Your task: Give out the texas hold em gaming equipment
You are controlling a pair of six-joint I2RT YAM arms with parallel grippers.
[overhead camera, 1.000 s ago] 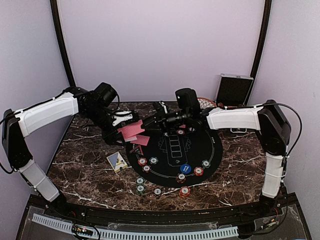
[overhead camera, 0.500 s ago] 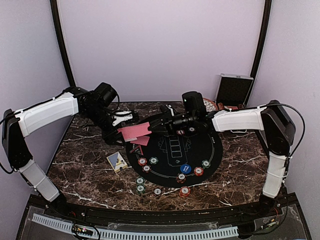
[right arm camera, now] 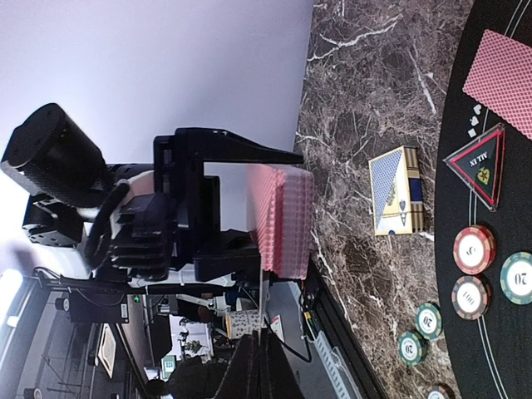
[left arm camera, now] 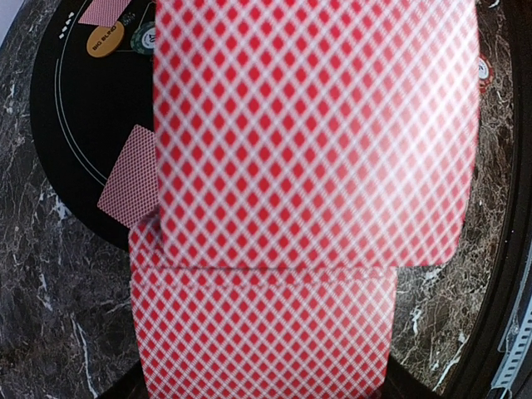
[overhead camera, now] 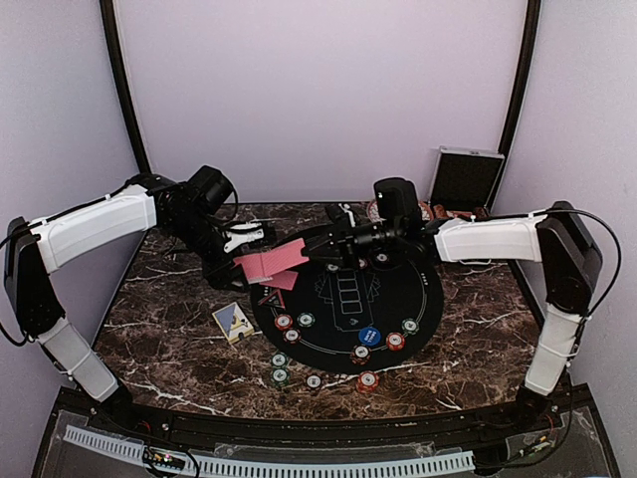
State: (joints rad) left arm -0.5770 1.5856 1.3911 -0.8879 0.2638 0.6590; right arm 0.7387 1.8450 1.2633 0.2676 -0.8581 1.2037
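Compared with one second ago, the right arm (overhead camera: 488,239) has drawn back toward its own side, and the pink edge that sticks out of the deck toward it is longer. The left arm has not moved.

The left gripper (overhead camera: 249,255) is clenched on the deck (left arm camera: 262,332) of red-backed cards and holds it in the air, over the left edge of the round black mat (overhead camera: 398,289). In the left wrist view the top card (left arm camera: 316,133) is slid forward off the deck and looks blurred. The right gripper (overhead camera: 320,245) is closed. In its own wrist view a thin edge runs from the deck down to its fingers, so it seems to pinch this one card.

One card (left arm camera: 131,187) lies face down on the mat near its left rim, and a second is cut off at the top of the left wrist view, beside the orange disc (left arm camera: 105,41) marked BIG BLIND. The blue disc (overhead camera: 369,336) lies in the near part of the mat, with red and green chips (overhead camera: 284,322) around the near rim. Four more chips (overhead camera: 280,375) lie on the marble table (overhead camera: 169,319) just beside the mat. A blue and yellow card box (overhead camera: 233,321) lies flat to the left of the mat. The silver case (overhead camera: 465,179) stands at the far right corner.
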